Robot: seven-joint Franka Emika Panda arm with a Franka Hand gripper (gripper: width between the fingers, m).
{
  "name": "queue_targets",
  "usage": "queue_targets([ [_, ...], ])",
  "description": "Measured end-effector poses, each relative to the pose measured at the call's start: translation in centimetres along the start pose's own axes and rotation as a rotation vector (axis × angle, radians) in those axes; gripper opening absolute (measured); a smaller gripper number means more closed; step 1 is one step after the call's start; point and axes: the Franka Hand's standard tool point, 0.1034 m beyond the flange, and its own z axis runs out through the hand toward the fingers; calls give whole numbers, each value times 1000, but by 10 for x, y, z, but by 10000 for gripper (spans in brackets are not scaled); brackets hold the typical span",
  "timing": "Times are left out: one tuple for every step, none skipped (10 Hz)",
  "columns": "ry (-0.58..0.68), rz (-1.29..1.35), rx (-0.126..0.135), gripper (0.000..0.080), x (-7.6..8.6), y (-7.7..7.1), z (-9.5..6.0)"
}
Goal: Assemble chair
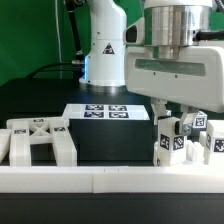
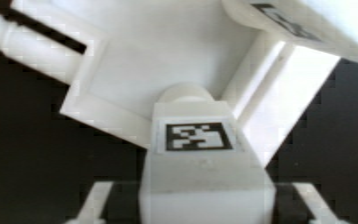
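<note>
The gripper (image 1: pixel 166 110) is seen low at the exterior view's right, jaws clenched, and by the look of it a tagged block (image 2: pixel 201 150) of the chair is pinched between them. It is gripped close to its neighbour, it is judged, so that the two can be mated. The chair is found in pieces: tagged parts (image 1: pixel 190 135) are clustered right beneath the gripper, and a crossed frame (image 1: pixel 38 140) is set well apart at the exterior view's left. Both are parked against the rail (image 1: pixel 110 180), presumably to be braced there. The marker board (image 1: pixel 105 112) is seen between them, further back. From outside, the grip itself is seen below the hand's bulk. Only in the wrist view is the block shown centred, with a flat panel (image 2: pixel 167 70) just behind it and two pegs (image 2: pixel 25 40) sticking out. Whether block and panel are touching cannot be told. Frame and rail are missed entirely by the wrist view.
</note>
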Motion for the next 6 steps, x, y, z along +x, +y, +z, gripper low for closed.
queue_targets([
  [0, 105, 6, 291, 1, -1, 0],
  [2, 165, 9, 291, 1, -2, 0],
  [2, 200, 10, 291, 1, -2, 0],
  [2, 257, 10, 291, 1, -2, 0],
  [2, 283, 10, 291, 1, -2, 0],
  [2, 308, 10, 291, 1, -2, 0],
])
